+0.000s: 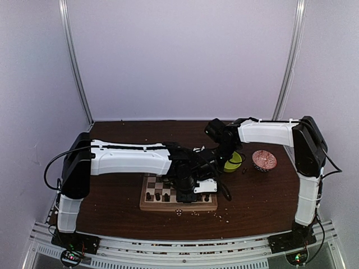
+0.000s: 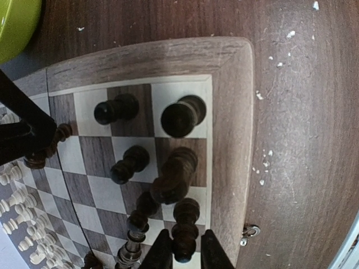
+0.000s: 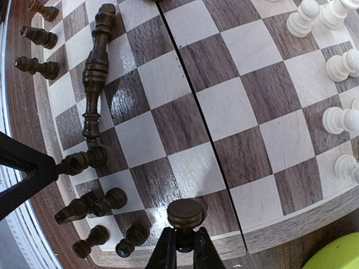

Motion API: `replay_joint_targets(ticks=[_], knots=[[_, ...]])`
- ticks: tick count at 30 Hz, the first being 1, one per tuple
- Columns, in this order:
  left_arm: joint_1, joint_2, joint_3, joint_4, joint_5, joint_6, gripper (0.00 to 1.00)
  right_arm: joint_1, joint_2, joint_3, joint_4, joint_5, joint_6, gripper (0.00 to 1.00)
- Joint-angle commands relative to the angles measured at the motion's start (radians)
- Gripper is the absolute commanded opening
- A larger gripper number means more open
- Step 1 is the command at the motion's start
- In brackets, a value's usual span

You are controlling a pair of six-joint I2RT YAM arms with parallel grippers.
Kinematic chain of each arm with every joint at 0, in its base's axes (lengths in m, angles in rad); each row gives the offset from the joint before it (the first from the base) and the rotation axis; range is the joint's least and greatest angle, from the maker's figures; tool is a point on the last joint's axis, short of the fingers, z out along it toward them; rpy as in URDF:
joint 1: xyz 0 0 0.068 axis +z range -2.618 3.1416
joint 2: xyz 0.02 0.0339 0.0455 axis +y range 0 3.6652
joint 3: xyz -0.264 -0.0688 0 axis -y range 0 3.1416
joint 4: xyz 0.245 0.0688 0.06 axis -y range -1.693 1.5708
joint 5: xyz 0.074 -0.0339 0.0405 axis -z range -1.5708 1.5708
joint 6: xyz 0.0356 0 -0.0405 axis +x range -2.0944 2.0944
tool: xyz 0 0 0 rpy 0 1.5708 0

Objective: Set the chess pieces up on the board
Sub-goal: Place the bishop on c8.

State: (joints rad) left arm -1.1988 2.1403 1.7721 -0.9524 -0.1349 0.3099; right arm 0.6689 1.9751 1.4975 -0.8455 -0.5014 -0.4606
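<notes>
The board point(image 1: 178, 207) lies in the middle of the table, between the two arms. In the left wrist view my left gripper point(image 2: 184, 255) straddles a dark brown piece point(image 2: 185, 224) on a square by the board's tan rim point(image 2: 230, 112). The left finger is against the piece and a thin gap shows on the right. More dark pieces point(image 2: 179, 117) stand in that corner. In the right wrist view my right gripper point(image 3: 185, 246) is shut on the stem of a dark piece point(image 3: 185, 213) over the near row by the rim point(image 3: 280, 232). Cream pieces point(image 3: 336, 67) stand along the far side.
A lime-green bowl point(image 1: 233, 161) sits just right of the board, with a red patterned bowl point(image 1: 264, 160) beyond it. Pale crumbs point(image 1: 193, 213) lie in front of the board. A small metal clasp point(image 2: 249, 231) sticks out of the board's edge. Both arms crowd over the board.
</notes>
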Motion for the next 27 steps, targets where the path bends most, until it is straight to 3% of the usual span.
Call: replay_joint_targets(ticks=[1, 7, 12, 16, 21, 27], knots=[[0.003, 0.008, 0.027, 0.002, -0.015, 0.005, 0.25, -0.002, 0.018, 0.018, -0.022, -0.005, 0.005, 0.09], [0.004, -0.035, 0.023, 0.003, -0.026, -0.010, 0.30, -0.003, -0.003, 0.021, -0.024, -0.009, 0.009, 0.09], [0.013, -0.176, -0.058, 0.077, -0.023, -0.039, 0.33, -0.006, -0.051, 0.018, -0.023, -0.022, 0.018, 0.09], [0.056, -0.345, -0.245, 0.330, 0.022, -0.136, 0.34, -0.015, -0.076, 0.024, -0.026, -0.066, 0.025, 0.09], [0.126, -0.516, -0.546, 0.774, 0.102, -0.329, 0.36, -0.032, -0.105, 0.041, -0.043, -0.156, 0.029, 0.09], [0.188, -0.538, -0.749, 1.197, 0.165, -0.420, 0.40, -0.043, -0.168, 0.080, -0.079, -0.331, 0.019, 0.09]])
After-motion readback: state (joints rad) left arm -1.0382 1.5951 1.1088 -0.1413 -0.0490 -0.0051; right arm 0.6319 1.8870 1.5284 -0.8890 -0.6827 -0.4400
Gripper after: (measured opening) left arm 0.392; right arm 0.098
